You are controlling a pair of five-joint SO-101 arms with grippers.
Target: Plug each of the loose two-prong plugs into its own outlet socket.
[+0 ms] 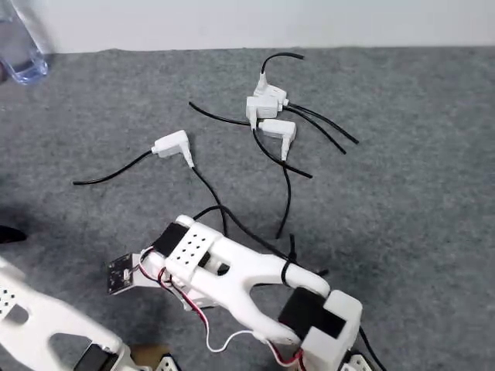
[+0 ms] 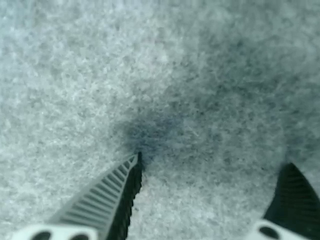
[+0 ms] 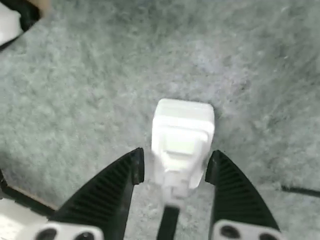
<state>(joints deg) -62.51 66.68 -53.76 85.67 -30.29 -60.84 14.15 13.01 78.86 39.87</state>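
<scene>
A white boxy plastic plug [image 3: 183, 135] on a black cord [image 3: 169, 222] lies toward the near edge of the grey felt-covered table [image 1: 410, 201]. It is bracketed by the right gripper [image 3: 174, 165], jaws parted just wider than its body, nothing clamped. The left gripper [image 2: 214, 161] is spread wide over bare felt. The plug is judged light, rigid and smooth, easily swivelled by its cord, and best taken across its flat flanks.

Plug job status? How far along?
Possibly done: the far joined pair looks mated. In hand: right gripper open astride a white connector on the mat, not lifted. To do: that one, the lone connector and the connector beside the pair. Left gripper open over mat.
</scene>
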